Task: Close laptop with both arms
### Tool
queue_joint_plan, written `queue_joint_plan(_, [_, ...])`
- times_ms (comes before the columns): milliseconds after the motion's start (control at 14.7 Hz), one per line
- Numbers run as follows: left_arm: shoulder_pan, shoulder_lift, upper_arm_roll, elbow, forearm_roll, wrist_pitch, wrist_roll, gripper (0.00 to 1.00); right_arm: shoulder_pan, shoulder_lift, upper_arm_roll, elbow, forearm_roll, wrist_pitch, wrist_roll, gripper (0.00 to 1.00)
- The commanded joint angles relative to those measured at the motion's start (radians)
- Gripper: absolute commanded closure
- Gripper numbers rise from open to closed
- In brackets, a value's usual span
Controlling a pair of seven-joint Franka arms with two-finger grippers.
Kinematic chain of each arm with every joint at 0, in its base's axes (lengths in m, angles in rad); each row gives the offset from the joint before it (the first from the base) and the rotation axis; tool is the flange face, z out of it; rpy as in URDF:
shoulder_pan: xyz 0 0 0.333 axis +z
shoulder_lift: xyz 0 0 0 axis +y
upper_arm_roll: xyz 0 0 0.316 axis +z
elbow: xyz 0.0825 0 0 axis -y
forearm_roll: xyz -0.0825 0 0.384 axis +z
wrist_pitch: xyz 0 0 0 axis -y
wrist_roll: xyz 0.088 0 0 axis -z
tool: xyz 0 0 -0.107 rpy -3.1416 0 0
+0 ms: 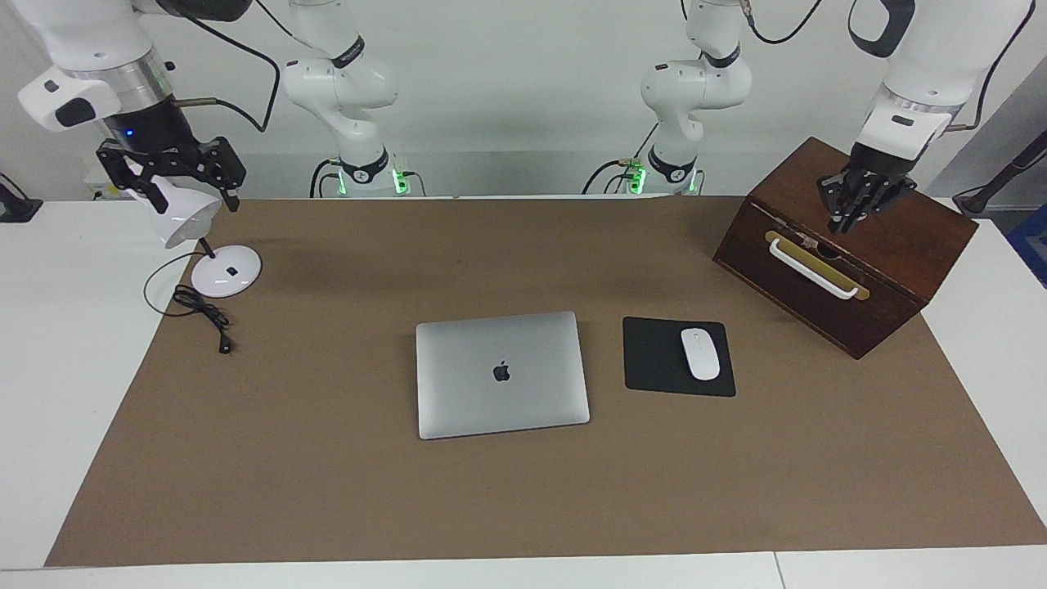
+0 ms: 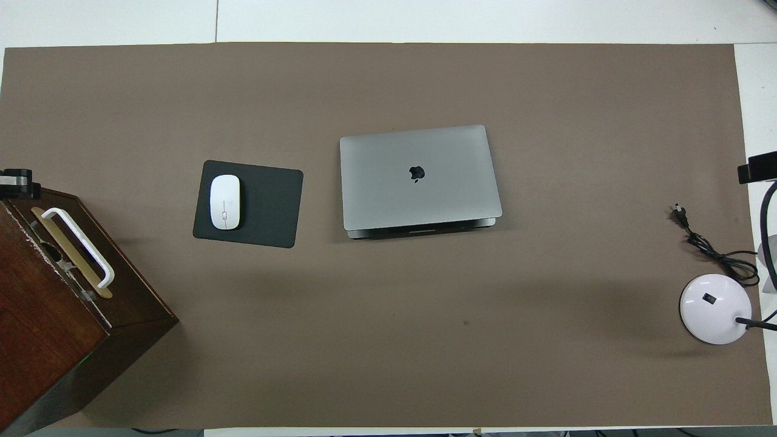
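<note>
The silver-grey laptop (image 1: pixel 501 374) (image 2: pixel 419 176) lies flat in the middle of the brown mat, lid down with the dark apple logo up. At the edge nearest the robots, its base shows as a thin dark strip under the lid. My left gripper (image 1: pixel 863 200) hangs over the top of the wooden box (image 1: pixel 851 245), well away from the laptop; only a sliver of the left gripper (image 2: pixel 15 182) shows from overhead. My right gripper (image 1: pixel 168 173) stands open just above the head of the white desk lamp (image 1: pixel 186 214), with nothing held.
A black mouse pad (image 1: pixel 658 360) with a white mouse (image 1: pixel 700 353) lies beside the laptop toward the left arm's end. The box carries a white handle (image 1: pixel 814 266). The lamp's round base (image 1: pixel 226 271) and black cord (image 1: pixel 204 315) sit at the right arm's end.
</note>
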Motion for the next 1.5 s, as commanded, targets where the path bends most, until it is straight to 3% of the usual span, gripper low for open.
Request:
queue_joint_plan(0, [0.02, 0.056, -0.015, 0.113, -0.015, -0.053, 0.011, 0.0, -0.016, -0.027, 0.01, -0.035, 0.013, 0.026, -0.016, 0.0])
queue_joint_plan(1433, [0.01, 0.07, -0.032, 0.114, -0.015, -0.099, 0.007, 0.0, -0.016, -0.033, 0.016, -0.038, 0.01, 0.011, 0.122, 0.0])
